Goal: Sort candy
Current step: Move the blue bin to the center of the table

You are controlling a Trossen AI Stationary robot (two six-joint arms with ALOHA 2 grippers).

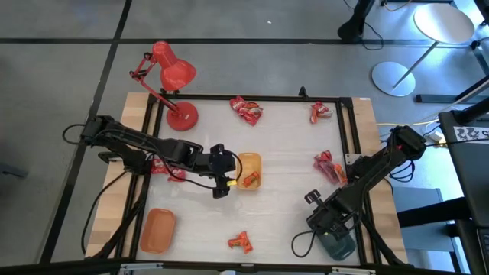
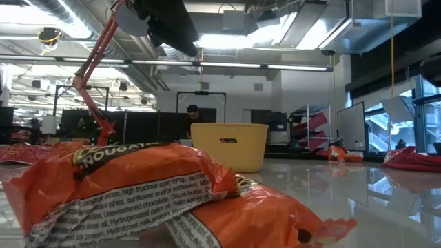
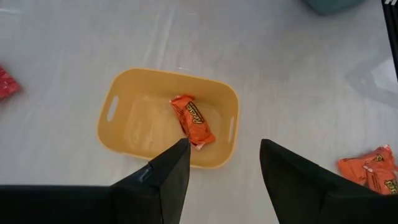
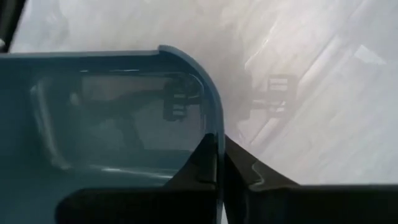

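Observation:
My left gripper is open and hovers just left of the yellow tray, touching nothing. One orange candy lies inside that tray. My right gripper is shut on the grey-blue tray near the table's near right edge. More candy lies loose on the table: far middle, far right, right, near middle, and red pieces under my left arm. My right gripper pinches the grey-blue tray's rim at a rounded corner, one finger inside the tray and one outside its wall. The fingers come from above, pointing almost straight down. Whether the tray rests on the table or is lifted, I cannot tell.
An orange tray sits near the table's near left corner. A red desk lamp stands at the far left corner. A black frame borders the white work surface. Open surface lies between the yellow tray and the right candy pile.

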